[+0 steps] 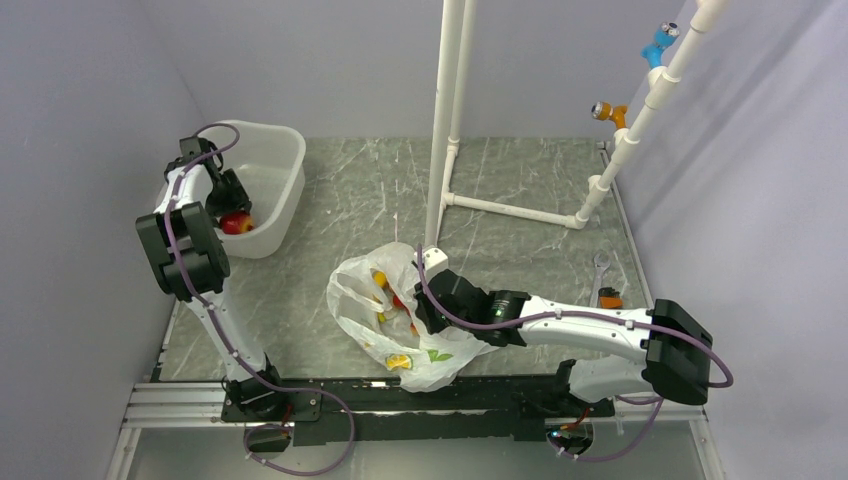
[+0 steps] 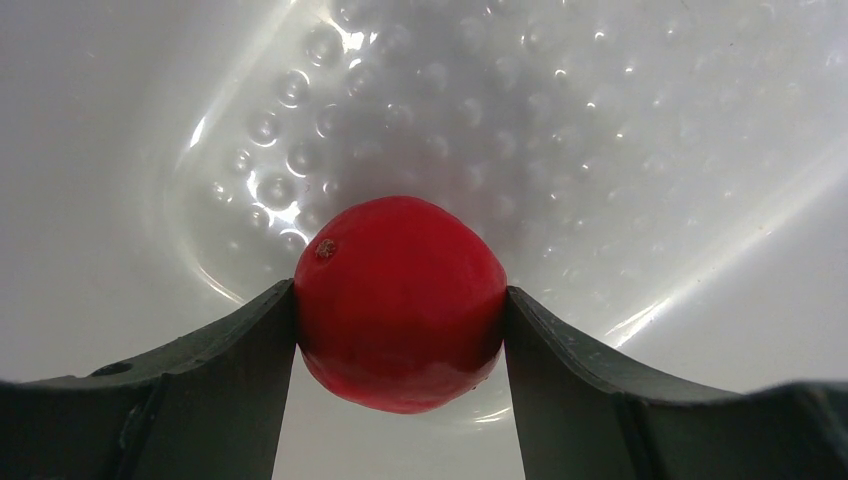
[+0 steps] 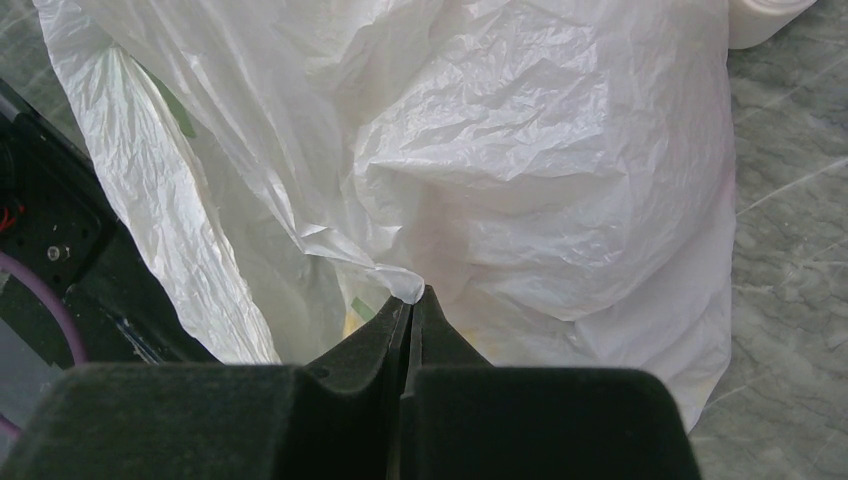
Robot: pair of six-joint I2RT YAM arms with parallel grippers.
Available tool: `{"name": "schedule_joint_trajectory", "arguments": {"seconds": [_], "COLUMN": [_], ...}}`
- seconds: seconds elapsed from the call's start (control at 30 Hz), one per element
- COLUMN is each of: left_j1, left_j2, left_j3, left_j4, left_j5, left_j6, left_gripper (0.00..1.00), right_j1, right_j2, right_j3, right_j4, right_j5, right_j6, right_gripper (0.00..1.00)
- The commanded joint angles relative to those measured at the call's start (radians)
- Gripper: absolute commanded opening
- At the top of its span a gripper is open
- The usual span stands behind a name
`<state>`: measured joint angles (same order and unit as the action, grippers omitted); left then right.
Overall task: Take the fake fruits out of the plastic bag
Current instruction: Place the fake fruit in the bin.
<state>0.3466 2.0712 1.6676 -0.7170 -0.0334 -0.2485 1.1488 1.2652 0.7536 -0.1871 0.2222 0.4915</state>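
My left gripper [image 1: 232,208] is inside the white tub [image 1: 280,160], shut on the larger red round fruit [image 1: 237,222]. In the left wrist view the fruit [image 2: 400,300] sits between both fingers [image 2: 230,370], just above the dimpled tub floor [image 2: 420,110]. The plastic bag [image 1: 440,358] lies crumpled at the near middle. A yellow fruit [image 1: 380,278] and something red [image 1: 398,300] show in its open mouth. My right gripper [image 1: 425,300] is shut on a fold of the bag's edge [image 3: 400,283]; the right wrist view is filled with bag [image 3: 520,150].
A white PVC pipe frame [image 1: 445,120] stands behind the bag, with a slanted pipe [image 1: 640,120] carrying blue and orange clips at the right. A wrench [image 1: 601,268] and a small orange-black item [image 1: 610,298] lie at the right edge. A metal rail [image 1: 400,400] runs along the near edge.
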Motion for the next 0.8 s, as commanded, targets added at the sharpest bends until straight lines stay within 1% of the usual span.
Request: {"name": "schedule_joint_trajectory", "arguments": {"seconds": [0.0, 0.17, 0.23, 0.27, 0.37, 0.57, 0.63, 0.77], "left_j1": [0.003, 0.003, 0.003, 0.003, 0.003, 0.003, 0.003, 0.002], "left_j2": [0.046, 0.061, 0.035, 0.021, -0.027, -0.141, -0.203, -0.369], "left_j3": [-0.003, 0.013, 0.006, 0.003, 0.002, -0.009, -0.037, -0.152], "left_j4": [-0.014, -0.034, -0.026, -0.022, -0.021, -0.014, 0.006, 0.123], "left_j5": [0.024, 0.046, 0.049, 0.05, 0.047, 0.043, 0.057, 0.117], "left_j6": [0.013, 0.014, 0.012, 0.014, 0.012, 0.007, 0.006, 0.016], "left_gripper": [0.68, 0.8, 0.95, 0.97, 0.99, 0.99, 0.99, 0.99], "right_j1": [-0.003, -0.002, -0.002, -0.004, -0.003, -0.003, -0.002, -0.002], "right_j2": [-0.033, -0.031, -0.03, -0.028, -0.03, -0.036, -0.039, -0.052], "right_j3": [0.012, 0.01, 0.009, 0.008, 0.003, 0.0, -0.002, -0.003], "right_j4": [-0.003, 0.005, 0.007, 0.008, 0.013, 0.02, 0.023, 0.02], "right_j5": [0.002, -0.001, -0.002, -0.002, -0.004, -0.001, 0.0, 0.008], "right_j6": [0.001, 0.001, 0.003, 0.004, 0.006, -0.003, -0.008, -0.02], "right_gripper": [0.0, 0.0, 0.0, 0.0, 0.0, 0.0, 0.0, 0.0]}}
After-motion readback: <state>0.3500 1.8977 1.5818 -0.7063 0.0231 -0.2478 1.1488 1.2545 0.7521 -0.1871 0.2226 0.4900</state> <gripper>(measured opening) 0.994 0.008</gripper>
